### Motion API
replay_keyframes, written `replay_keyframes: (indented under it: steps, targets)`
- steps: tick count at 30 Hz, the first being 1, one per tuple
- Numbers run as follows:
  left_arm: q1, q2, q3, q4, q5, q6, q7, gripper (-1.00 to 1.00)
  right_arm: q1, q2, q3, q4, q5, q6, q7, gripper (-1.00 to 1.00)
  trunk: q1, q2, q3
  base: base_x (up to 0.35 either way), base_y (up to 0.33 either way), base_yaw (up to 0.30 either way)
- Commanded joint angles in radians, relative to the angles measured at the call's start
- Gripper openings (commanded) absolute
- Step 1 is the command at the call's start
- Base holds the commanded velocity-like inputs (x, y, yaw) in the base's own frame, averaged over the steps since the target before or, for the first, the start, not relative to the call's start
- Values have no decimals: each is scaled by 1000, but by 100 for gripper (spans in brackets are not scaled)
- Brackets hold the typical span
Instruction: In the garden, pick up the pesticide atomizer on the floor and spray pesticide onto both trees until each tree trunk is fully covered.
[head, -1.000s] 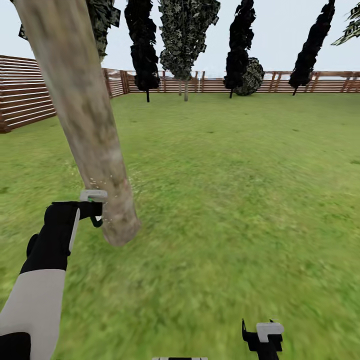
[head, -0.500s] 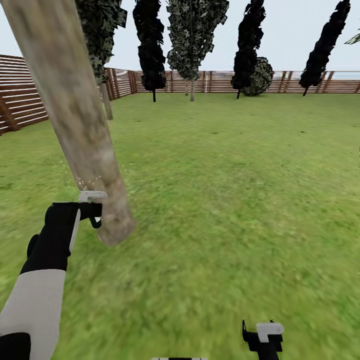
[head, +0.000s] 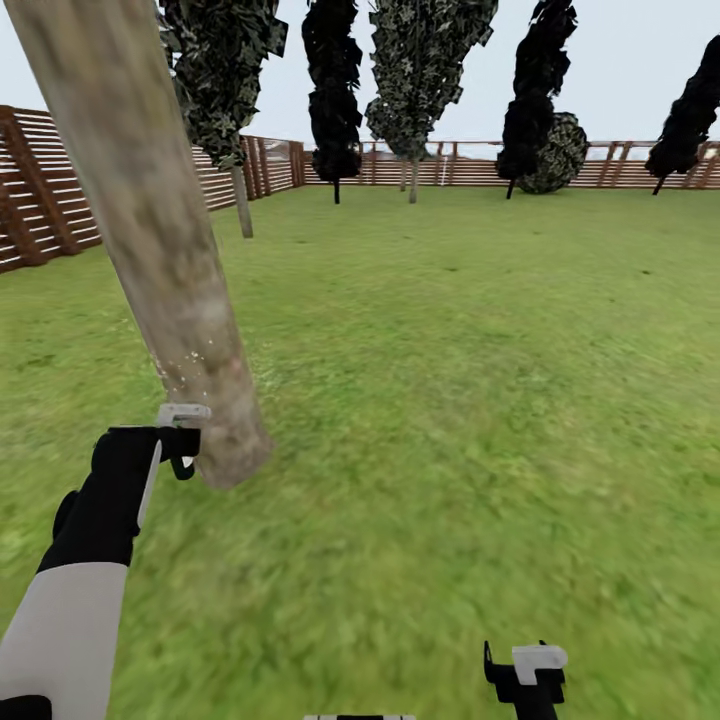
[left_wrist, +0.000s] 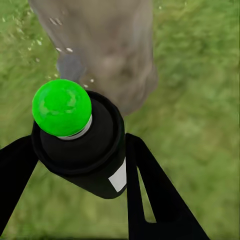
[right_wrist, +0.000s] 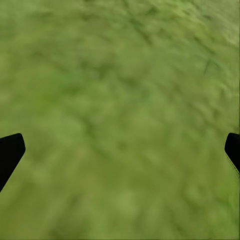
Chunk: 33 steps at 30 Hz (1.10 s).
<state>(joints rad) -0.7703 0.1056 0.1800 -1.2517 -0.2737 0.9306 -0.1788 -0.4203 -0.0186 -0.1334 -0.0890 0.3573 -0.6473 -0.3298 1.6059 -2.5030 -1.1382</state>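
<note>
Beside the tree trunk (head: 160, 250) — left pincer (left_wrist: 75, 165) clamped on the pesticide atomizer (left_wrist: 80, 145), white specks (head: 195, 355) on bark, right pincer (right_wrist: 120, 145) spread wide over grass (right_wrist: 120, 75).

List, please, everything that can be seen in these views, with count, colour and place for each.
Tree trunk: one, mottled grey-brown, near left, leaning across the head view.
Pesticide: white specks, low on that trunk.
Pesticide atomizer: one, black with green cap, between the left fingers, facing the trunk.
Lawn: green, all around.
Fence: brown slats, left and far edge.
Far trees: several, dark green, along the fence.
Round bush: one, dark, far right.
Left gripper: black and white, beside the trunk base.
Right gripper: black and white, low, fingers apart over grass.
</note>
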Motion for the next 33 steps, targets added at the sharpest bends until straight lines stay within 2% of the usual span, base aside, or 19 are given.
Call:
replay_keyframes:
  steps: [1,5,8,11,12,14,15,16,18,21,22,24,25,27,29,31,33]
  targets:
    - [0,-2,0,0,-1,0,0,-100,0,0,0,0,0,0,0,100,0,0,0,113,-273,277]
    - [-1,-9,1,0,0,3,1,-100,0,0,0,0,0,0,0,100,0,0,0,135,-267,277]
    - [-1,2,4,1,0,3,1,-100,0,0,0,0,0,0,1,100,0,0,0,189,-237,118]
    - [22,19,81,15,0,-6,-2,-100,0,0,0,0,0,0,1,100,0,0,0,207,-224,7]
    - [26,21,91,22,0,-7,-3,-100,0,0,0,0,0,0,1,100,0,0,0,208,-223,2]
    - [29,9,85,71,2,-10,-1,-100,0,0,0,0,0,0,1,100,0,0,0,206,-223,1]
    - [29,-2,61,97,6,-10,-1,-100,0,0,0,0,0,0,1,100,0,0,0,196,-223,0]
    - [29,-15,52,108,6,-10,0,-100,0,0,0,0,0,0,1,100,0,0,0,194,-223,0]
    - [29,-26,48,113,3,-10,1,-100,0,0,0,0,0,0,1,100,0,0,0,192,-223,0]
    - [38,13,109,125,-1,-31,1,-100,0,0,0,0,0,0,1,100,0,0,0,44,-262,198]
    - [51,40,134,127,0,-58,0,-100,0,0,0,0,0,0,1,100,0,0,0,6,-271,267]
    - [58,58,148,158,0,-78,-1,-100,0,0,0,0,0,0,1,100,0,0,0,2,-272,274]
    - [58,56,146,172,-1,-81,0,-100,0,0,0,0,0,0,1,100,0,0,0,0,-273,277]
    - [58,45,143,213,2,-129,1,-100,0,0,0,0,0,0,1,100,0,0,0,63,-273,277]
    - [55,-1,128,252,1,-161,2,-100,0,0,0,0,0,0,1,100,0,0,0,142,-265,120]
    - [54,-8,125,255,0,-166,2,-100,0,0,0,0,0,0,1,100,0,0,0,182,-222,20]
    - [56,8,132,256,-1,-214,-1,-100,0,0,0,0,0,0,1,100,0,0,0,66,-60,4]
